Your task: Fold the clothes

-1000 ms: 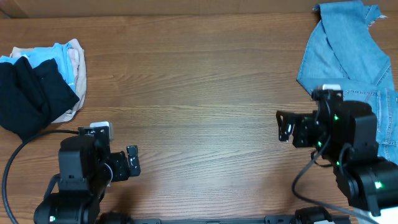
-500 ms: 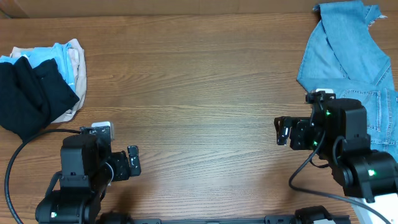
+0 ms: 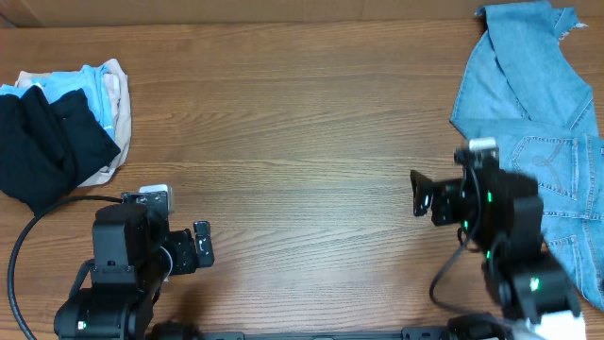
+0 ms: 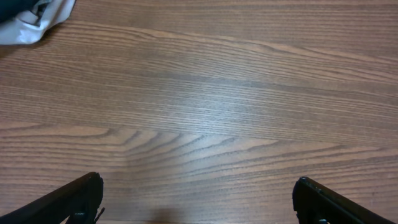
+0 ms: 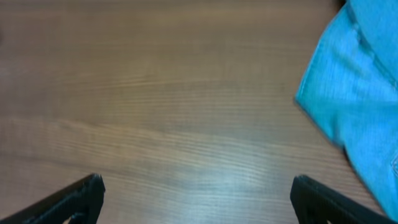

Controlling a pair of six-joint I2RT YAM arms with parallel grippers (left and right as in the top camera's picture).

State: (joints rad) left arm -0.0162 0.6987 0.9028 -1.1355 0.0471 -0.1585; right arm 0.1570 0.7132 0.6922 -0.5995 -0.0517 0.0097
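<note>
Jaws are spread wide and empty on the left gripper and right gripper. The black T-shirt is bunched at far left on pale garments; it should be grasped by one edge and drawn centreward.

You see a black T-shirt on pale blue and beige clothes, light-blue jeans, brown wood-grain table.

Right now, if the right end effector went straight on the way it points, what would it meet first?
Probably the bare wooden table: the right end effector is open and angled down at it. The denim jeans lie off to its right, outside that line, though depth is unclear.
</note>
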